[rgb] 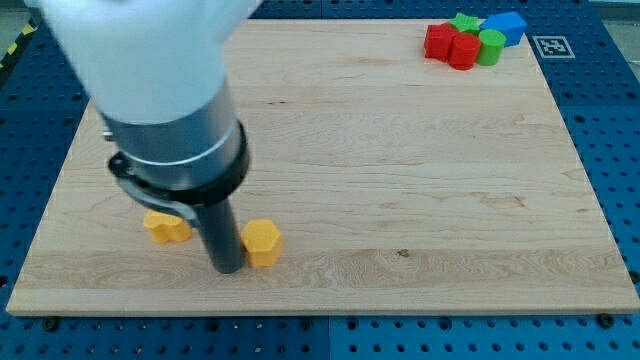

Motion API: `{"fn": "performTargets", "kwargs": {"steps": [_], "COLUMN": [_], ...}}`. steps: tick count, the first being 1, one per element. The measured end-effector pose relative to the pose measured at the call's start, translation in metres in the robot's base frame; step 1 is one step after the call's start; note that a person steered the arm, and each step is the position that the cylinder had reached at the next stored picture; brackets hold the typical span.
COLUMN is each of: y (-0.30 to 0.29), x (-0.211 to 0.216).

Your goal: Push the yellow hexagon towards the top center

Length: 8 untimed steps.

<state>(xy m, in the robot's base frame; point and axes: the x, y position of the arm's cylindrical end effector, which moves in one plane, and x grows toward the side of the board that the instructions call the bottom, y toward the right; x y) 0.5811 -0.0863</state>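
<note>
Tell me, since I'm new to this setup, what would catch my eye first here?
The big arm fills the view's left, its rod ending with my tip touching the left side of the yellow hexagon near the board's bottom. Another yellow block lies left of the rod, and red, green and blue blocks cluster at the top right.

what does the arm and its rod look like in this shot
The arm is a wide, blurred white shell at the view's top left. Below it sits a dark grey cylinder with a thin pale ring and a black clamp band. A straight dark rod hangs from it, ending at my tip. No cables or markings show.
</note>
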Motion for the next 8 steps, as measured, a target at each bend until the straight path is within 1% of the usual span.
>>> {"fn": "performTargets", "kwargs": {"steps": [2, 3, 4, 5, 6, 8], "y": [0.065, 0.093, 0.099, 0.092, 0.066, 0.061], "x": [-0.002, -0.012, -0.018, -0.018, -0.017, -0.017]}}
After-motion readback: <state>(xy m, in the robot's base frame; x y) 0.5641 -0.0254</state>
